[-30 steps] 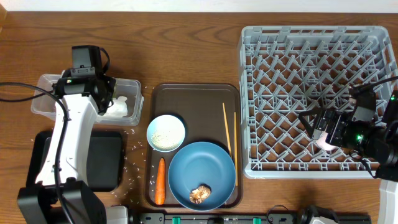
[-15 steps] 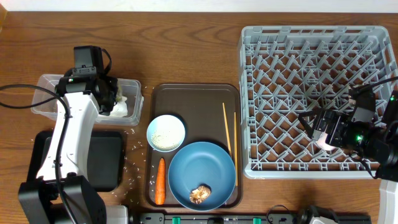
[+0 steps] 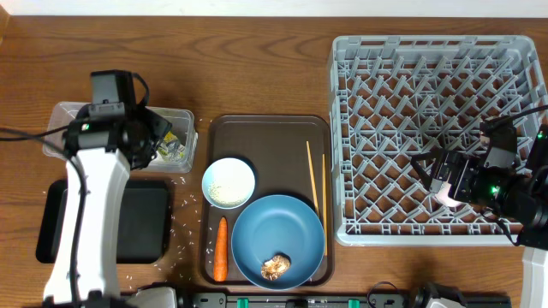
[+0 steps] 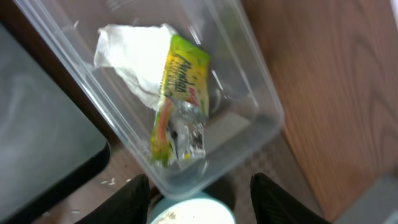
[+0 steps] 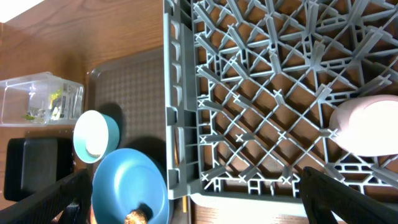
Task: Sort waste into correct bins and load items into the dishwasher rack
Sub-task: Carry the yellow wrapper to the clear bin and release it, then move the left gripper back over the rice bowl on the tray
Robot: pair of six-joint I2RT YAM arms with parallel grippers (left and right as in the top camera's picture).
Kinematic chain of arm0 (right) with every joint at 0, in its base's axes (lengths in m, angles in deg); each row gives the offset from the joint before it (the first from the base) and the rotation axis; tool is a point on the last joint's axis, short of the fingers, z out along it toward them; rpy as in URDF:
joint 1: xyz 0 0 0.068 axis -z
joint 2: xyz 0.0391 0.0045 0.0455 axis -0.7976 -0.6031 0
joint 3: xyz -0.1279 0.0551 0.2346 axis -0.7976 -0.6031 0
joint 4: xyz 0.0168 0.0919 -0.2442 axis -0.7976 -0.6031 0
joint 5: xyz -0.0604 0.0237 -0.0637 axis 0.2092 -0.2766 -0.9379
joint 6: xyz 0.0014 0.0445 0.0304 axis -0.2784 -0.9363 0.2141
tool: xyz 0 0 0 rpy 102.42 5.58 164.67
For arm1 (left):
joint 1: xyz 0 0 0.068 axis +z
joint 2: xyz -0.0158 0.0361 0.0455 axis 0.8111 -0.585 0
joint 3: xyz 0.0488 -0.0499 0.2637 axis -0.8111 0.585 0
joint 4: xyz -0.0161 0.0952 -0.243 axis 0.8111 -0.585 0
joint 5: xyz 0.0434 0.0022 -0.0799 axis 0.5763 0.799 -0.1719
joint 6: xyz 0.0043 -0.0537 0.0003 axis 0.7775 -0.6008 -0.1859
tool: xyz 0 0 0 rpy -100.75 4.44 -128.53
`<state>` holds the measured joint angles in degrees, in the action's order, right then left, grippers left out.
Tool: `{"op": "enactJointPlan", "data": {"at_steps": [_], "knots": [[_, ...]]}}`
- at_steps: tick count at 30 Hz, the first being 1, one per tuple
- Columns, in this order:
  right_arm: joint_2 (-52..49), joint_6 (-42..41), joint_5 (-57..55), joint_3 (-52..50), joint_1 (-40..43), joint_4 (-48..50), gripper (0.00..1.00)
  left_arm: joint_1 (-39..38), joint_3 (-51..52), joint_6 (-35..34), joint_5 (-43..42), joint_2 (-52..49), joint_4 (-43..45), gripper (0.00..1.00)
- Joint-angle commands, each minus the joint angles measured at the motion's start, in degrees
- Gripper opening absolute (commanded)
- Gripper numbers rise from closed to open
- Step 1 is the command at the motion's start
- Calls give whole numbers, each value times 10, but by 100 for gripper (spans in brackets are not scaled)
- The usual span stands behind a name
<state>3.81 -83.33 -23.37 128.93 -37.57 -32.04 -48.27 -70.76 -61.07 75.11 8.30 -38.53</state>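
Observation:
My left gripper [image 3: 145, 137] hangs open and empty over the clear tub [image 3: 60, 145]. Inside the tub lie a yellow-green wrapper [image 4: 177, 102] and a white paper scrap [image 4: 130, 53]. The black tray bin [image 3: 141, 222] sits just in front of the tub. On the brown serving tray [image 3: 274, 137] are a light-blue cup [image 3: 229, 182] with rice in it, an orange carrot [image 3: 221, 249], a blue plate [image 3: 278, 235] carrying a brown food lump [image 3: 276, 267], and two chopsticks [image 3: 312, 175]. My right gripper [image 3: 435, 169] stands wide open above the grey rack [image 3: 428, 51], beside a pinkish-white cup [image 5: 367, 127].
Loose rice grains [image 3: 184, 227] are scattered on the wood between the black tray and the serving tray. The rack's left wall [image 5: 177, 124] stands between my right gripper and the serving tray.
My left gripper has opened, and the yellow-green wrapper now lies in the clear tub. The left arm has shifted slightly left. The right arm has not moved.

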Motion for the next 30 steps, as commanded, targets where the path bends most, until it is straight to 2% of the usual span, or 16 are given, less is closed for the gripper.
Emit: {"op": "enactJointPlan", "data": {"at_steps": [1,6,9,10,12,20,23,27,30], "knots": [[0,9,0,4,-5,6,99,-14,-6,125,-14,31,-29,54],[0,9,-1,4,-5,10,99,-36,-6,162,-14,35,-80,52],[0,9,0,4,-5,14,99,-56,-5,167,-14,31,-113,37],[0,9,0,4,-5,12,99,-65,-5,178,-14,31,-121,28],[0,9,-1,4,-5,10,99,-84,-5,203,-14,32,-132,23],[0,7,0,4,-5,5,99,-212,-6,268,-12,48,-164,25],[0,7,0,4,-5,9,99,-262,-6,267,11,54,-165,28],[0,8,-1,4,-5,8,99,-295,-6,263,23,59,-165,31],[0,12,0,4,-5,11,99,-296,-6,256,28,59,-172,40]]}}
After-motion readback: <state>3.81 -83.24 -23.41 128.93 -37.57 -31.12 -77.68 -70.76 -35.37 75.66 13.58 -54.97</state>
